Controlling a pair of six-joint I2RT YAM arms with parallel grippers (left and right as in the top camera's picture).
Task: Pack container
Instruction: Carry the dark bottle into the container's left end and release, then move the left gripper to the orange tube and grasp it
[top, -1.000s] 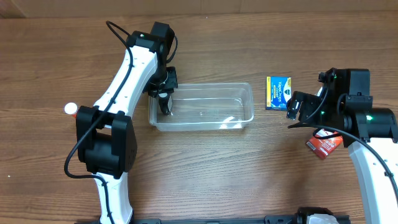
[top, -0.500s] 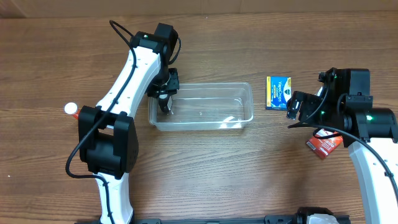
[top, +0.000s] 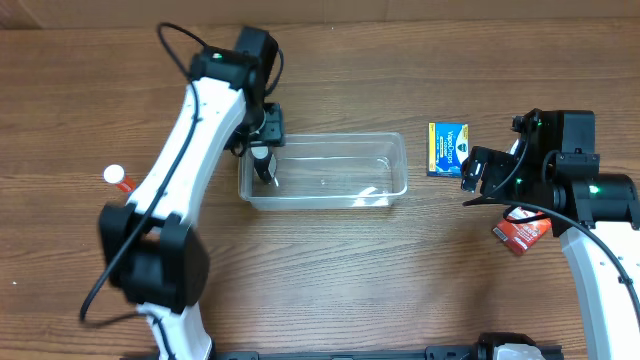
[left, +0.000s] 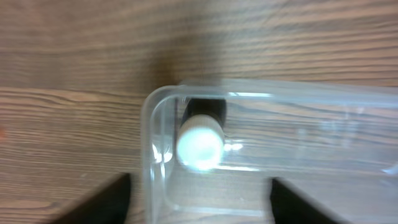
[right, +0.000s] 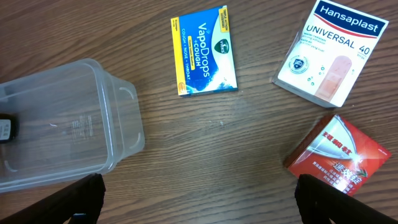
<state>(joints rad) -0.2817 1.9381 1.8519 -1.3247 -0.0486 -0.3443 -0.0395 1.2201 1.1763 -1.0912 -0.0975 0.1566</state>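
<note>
**Wide open over the tub's left end**

Mid-table on the brown wooden table (top: 330, 270): the clear rectangular plastic container (top: 398, 172), long side running left to right. Directly above its left corner, on an arm stretched far forward, the left gripper (left: 202, 194), jaws flung wide and clutching nothing. Between them, upright inside the corner wall: a small dark bottle with a white cap (left: 200, 144). Off past the tub's right end, the right gripper (right: 200, 202), likewise parted wide and empty.
</note>
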